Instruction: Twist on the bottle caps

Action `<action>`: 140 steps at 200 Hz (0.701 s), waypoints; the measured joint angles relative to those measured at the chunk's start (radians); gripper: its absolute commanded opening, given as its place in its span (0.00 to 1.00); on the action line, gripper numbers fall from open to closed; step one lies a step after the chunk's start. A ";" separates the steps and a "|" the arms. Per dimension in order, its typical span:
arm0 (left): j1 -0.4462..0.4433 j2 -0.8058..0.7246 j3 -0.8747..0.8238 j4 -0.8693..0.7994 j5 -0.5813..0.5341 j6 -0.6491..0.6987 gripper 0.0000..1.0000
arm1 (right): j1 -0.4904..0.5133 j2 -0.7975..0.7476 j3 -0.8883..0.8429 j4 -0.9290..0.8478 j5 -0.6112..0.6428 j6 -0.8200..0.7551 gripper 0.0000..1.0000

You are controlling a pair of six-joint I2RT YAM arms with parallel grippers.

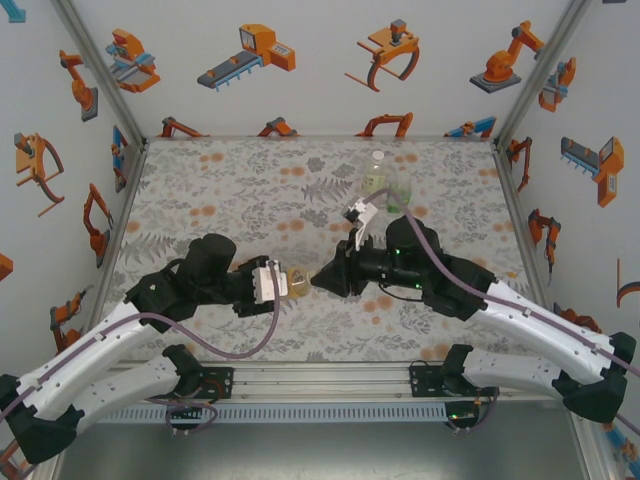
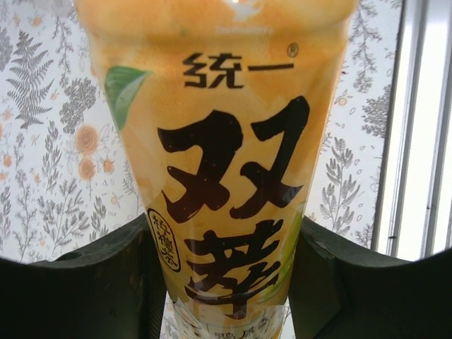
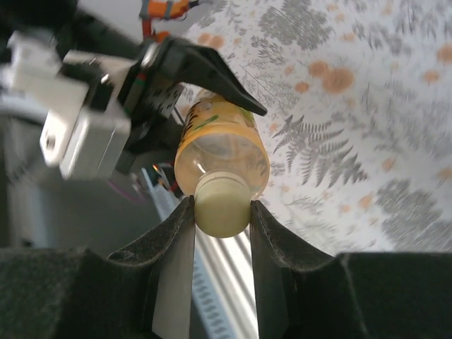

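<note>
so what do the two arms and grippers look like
The left arm and right arm have white shells with black joints and a mauve cable running along each. The left gripper and right gripper have black, tapering fingers.

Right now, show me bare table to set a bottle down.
Free: the far-left cloth between the left wall and the two standing bottles, and the far-right corner. Crowded: mid-table, where the left gripper and right gripper meet on the amber bottle.

Glossy amber plastic bottle (image 2: 226, 141), smooth cap (image 3: 221, 206), matt fingers (image 3: 286, 247).
</note>
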 measured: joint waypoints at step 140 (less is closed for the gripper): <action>-0.005 0.038 -0.002 0.054 -0.005 0.006 0.00 | 0.003 -0.077 -0.011 -0.037 0.204 0.225 0.51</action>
